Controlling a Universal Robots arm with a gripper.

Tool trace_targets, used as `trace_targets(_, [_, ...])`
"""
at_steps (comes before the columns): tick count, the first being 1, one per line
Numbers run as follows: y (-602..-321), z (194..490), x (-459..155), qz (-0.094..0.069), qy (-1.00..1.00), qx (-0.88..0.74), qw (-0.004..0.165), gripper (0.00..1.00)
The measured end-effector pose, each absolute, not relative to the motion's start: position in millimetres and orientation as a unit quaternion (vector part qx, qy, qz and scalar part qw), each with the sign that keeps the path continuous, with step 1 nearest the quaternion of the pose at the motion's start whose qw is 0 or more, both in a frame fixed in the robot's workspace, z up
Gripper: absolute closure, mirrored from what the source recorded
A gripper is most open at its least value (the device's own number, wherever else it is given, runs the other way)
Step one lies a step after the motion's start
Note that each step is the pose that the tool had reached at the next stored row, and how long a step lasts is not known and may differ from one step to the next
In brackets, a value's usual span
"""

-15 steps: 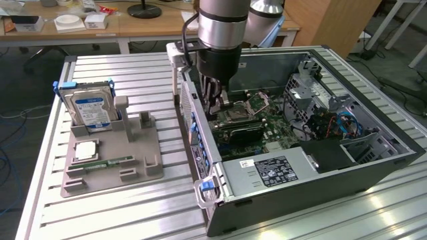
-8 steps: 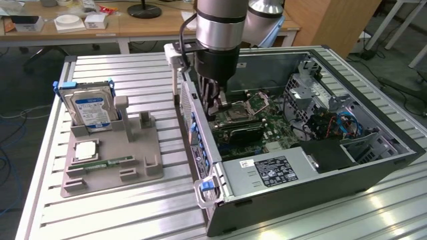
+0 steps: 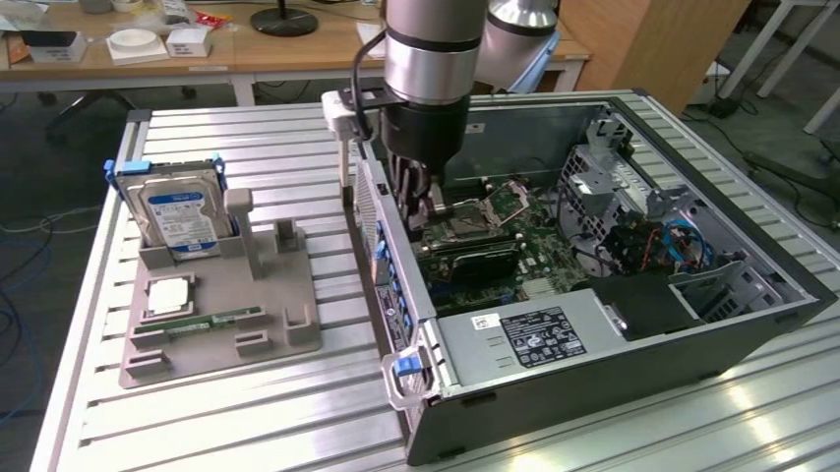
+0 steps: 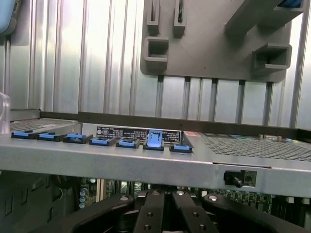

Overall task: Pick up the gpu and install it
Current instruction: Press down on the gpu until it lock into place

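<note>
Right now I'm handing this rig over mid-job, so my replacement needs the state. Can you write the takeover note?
Gripper: low inside the open case, right over one end of the gpu. It is shut; whether it touches the card cannot be told.
Gpu: in the case, on the motherboard beside the CPU socket.
Done: card brought into the case.
Left: confirm that it is fully seated; this cannot be judged from here.

Hard drive (image 3: pixel 177 218) on fixture (image 3: pixel 216 310), beside case (image 3: pixel 656 324).
</note>
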State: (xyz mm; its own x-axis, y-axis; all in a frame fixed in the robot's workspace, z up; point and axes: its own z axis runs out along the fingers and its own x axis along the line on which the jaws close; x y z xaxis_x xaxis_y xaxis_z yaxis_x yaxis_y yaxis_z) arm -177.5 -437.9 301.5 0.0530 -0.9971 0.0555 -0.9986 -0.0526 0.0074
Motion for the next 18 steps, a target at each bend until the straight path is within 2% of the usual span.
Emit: trace_targets(18, [-439.6,293.8,-176.8,0.017,-0.688,0.725,0.022,0.9])
